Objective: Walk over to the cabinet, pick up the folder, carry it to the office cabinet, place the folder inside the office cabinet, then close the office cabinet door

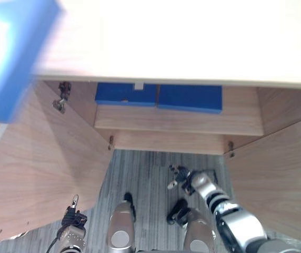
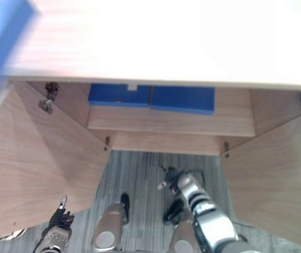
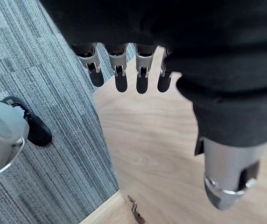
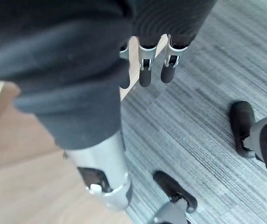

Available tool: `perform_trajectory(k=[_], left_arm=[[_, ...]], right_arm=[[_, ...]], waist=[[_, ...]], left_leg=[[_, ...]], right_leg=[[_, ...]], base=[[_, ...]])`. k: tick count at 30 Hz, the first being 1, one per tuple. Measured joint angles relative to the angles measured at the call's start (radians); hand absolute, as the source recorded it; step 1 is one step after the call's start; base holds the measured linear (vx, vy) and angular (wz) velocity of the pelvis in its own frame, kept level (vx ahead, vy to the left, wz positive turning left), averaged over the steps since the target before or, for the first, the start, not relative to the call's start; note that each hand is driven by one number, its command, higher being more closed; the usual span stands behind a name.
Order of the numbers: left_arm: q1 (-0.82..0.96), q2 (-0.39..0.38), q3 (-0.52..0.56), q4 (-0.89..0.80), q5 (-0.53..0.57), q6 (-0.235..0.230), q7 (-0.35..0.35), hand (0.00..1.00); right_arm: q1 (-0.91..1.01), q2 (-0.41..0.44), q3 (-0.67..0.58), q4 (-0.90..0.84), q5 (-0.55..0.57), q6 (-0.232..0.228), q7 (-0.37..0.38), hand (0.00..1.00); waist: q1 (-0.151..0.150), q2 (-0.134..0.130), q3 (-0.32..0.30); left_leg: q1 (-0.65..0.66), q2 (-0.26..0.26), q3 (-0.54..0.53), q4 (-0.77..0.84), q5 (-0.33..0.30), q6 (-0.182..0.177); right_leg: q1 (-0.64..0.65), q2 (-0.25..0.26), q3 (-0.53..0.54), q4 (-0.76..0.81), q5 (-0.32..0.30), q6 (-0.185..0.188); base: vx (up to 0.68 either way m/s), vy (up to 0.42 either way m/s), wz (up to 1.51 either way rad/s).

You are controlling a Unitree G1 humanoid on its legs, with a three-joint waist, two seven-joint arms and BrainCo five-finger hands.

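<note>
Probably stiff and light, the blue folder [image 1: 125,94] at upper centre wants an edge grip; left robot hand [image 1: 72,216] and right robot hand [image 1: 181,178] hang released.

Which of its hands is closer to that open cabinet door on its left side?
Left. The left hand hangs right beside the left door, by its lower edge. The right hand is over the carpet between the two open doors, nearer the right door.
</note>
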Motion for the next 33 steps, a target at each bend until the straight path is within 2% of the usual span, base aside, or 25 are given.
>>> perform_trajectory(k=[1, 3, 5, 6, 7, 9, 10, 11, 12, 13, 14, 17, 22, 27, 30, 33], left_arm=[[0.004, -0.005, 0.0, 0.0, 0.004, -0.006, 0.007, 0.0], [0.039, -0.031, 0.015, 0.0, 0.069, -0.031, 0.039, 0.0], [0.068, -0.059, 0.014, 0.0, 0.109, -0.053, 0.066, 0.0], [0.08, -0.098, -0.006, -0.002, 0.115, -0.067, 0.086, 0.0], [0.081, -0.103, -0.013, -0.003, 0.117, -0.07, 0.091, 0.0], [0.113, -0.163, -0.122, -0.082, 0.122, -0.083, 0.135, 0.0], [0.127, -0.176, -0.157, -0.118, 0.125, -0.085, 0.142, 0.0], [0.156, -0.175, -0.267, -0.197, 0.146, -0.084, 0.148, 0.0], [0.19, -0.173, -0.357, -0.298, 0.172, -0.085, 0.149, 0.0], [0.206, -0.172, -0.403, -0.352, 0.191, -0.085, 0.15, 0.0], [0.245, -0.16, -0.499, -0.488, 0.249, -0.086, 0.143, 0.0], [0.291, -0.149, -0.599, -0.641, 0.347, -0.087, 0.108, 0.0], [0.35, -0.146, -0.633, -0.762, 0.502, -0.086, 0.085, 0.0], [0.413, -0.126, -0.638, -0.861, 0.673, -0.088, 0.085, 0.0], [0.44, -0.128, -0.642, -0.908, 0.692, -0.097, 0.07, 0.0], [0.443, -0.144, -0.644, -0.934, 0.65, -0.098, 0.026, 0.0]], right_arm=[[0.029, 0.002, -0.038, 0.0, 0.006, -0.003, -0.026, 0.0], [0.143, 0.012, -0.16, -0.001, 0.089, -0.018, -0.116, 0.0], [0.219, 0.018, -0.238, -0.001, 0.156, -0.049, -0.167, 0.0], [0.279, 0.025, -0.337, 0.005, 0.234, -0.074, -0.205, 0.0], [0.288, 0.027, -0.354, 0.007, 0.247, -0.078, -0.212, 0.0], [0.37, 0.054, -0.49, 0.024, 0.396, -0.088, -0.274, 0.0], [0.386, 0.062, -0.511, 0.034, 0.423, -0.089, -0.285, 0.0], [0.41, 0.08, -0.535, 0.047, 0.493, -0.09, -0.304, 0.0], [0.428, 0.096, -0.534, 0.048, 0.561, -0.092, -0.318, 0.0], [0.434, 0.104, -0.534, 0.048, 0.591, -0.094, -0.322, 0.0], [0.443, 0.104, -0.533, 0.046, 0.64, -0.104, -0.327, 0.0], [0.44, 0.109, -0.526, 0.047, 0.662, -0.109, -0.321, 0.0], [0.427, 0.109, -0.51, 0.054, 0.702, -0.109, -0.311, 0.0], [0.427, 0.108, -0.511, 0.055, 0.742, -0.113, -0.303, 0.0], [0.43, 0.109, -0.51, 0.059, 0.749, -0.114, -0.301, 0.0], [0.428, 0.106, -0.511, 0.079, 0.748, -0.116, -0.295, 0.0]], waist=[[-0.009, -0.003, -0.011], [-0.035, -0.019, -0.08], [-0.053, -0.029, -0.13], [-0.068, -0.032, -0.158], [-0.07, -0.032, -0.16], [-0.084, -0.03, -0.19], [-0.087, -0.03, -0.197], [-0.09, -0.029, -0.209], [-0.095, -0.026, -0.219], [-0.096, -0.025, -0.224], [-0.095, -0.019, -0.238], [-0.093, -0.011, -0.255], [-0.088, 0.006, -0.281], [-0.076, 0.008, -0.283], [-0.065, 0.009, -0.283], [-0.055, 0.007, -0.283]], left_leg=[[0.024, 0.0, 0.002, -0.038, 0.015, 0.0], [0.118, -0.002, 0.035, -0.185, 0.069, 0.0], [0.172, -0.011, 0.063, -0.269, 0.096, 0.002], [0.208, -0.019, 0.09, -0.298, 0.098, 0.003], [0.215, -0.02, 0.092, -0.301, 0.098, 0.003], [0.254, -0.027, 0.097, -0.329, 0.098, 0.003], [0.263, -0.027, 0.097, -0.335, 0.098, 0.003], [0.272, -0.028, 0.098, -0.342, 0.098, 0.003], [0.274, -0.03, 0.098, -0.345, 0.098, 0.003], [0.274, -0.031, 0.097, -0.347, 0.099, 0.004], [0.274, -0.037, 0.096, -0.351, 0.101, 0.008], [0.293, -0.042, 0.097, -0.354, 0.1, 0.011], [0.293, -0.044, 0.1, -0.352, 0.1, 0.013], [0.306, -0.047, 0.087, -0.352, 0.1, 0.016], [0.302, -0.05, 0.076, -0.353, 0.103, 0.02], [0.283, -0.053, 0.05, -0.345, 0.103, 0.021]], right_leg=[[0.025, 0.018, -0.004, -0.048, 0.022, 0.004], [0.109, 0.08, -0.003, -0.233, 0.11, 0.017], [0.155, 0.113, 0.006, -0.348, 0.167, 0.026], [0.179, 0.122, 0.029, -0.392, 0.188, 0.032], [0.184, 0.122, 0.03, -0.397, 0.19, 0.034], [0.216, 0.125, 0.033, -0.418, 0.194, 0.039], [0.223, 0.126, 0.033, -0.421, 0.194, 0.039], [0.232, 0.128, 0.033, -0.428, 0.195, 0.041], [0.235, 0.129, 0.033, -0.434, 0.198, 0.045], [0.235, 0.128, 0.033, -0.436, 0.2, 0.047], [0.239, 0.126, 0.034, -0.446, 0.208, 0.05], [0.26, 0.126, 0.036, -0.458, 0.214, 0.053], [0.265, 0.131, 0.043, -0.481, 0.232, 0.052], [0.292, 0.13, 0.034, -0.488, 0.235, 0.053], [0.294, 0.127, 0.026, -0.487, 0.235, 0.054], [0.295, 0.123, 0.0, -0.483, 0.234, 0.055]], base=[[0.14, 0.014, -0.09], [0.13, 0.013, -0.23], [0.14, 0.032, -0.36], [0.1, 0.046, -0.38], [0.08, 0.045, -0.3], [0.07, 0.027, -0.06], [0.07, 0.019, -0.01], [0.05, 0.011, -0.01], [0.04, 0.009, 0.0], [0.0, 0.0, 0.0], [0.0, 0.012, 0.03], [0.0, 0.007, 0.01], [-0.02, 0.004, -0.04], [-0.04, 0.014, 0.05], [-0.03, 0.02, 0.09], [-0.02, 0.017, 0.22]])
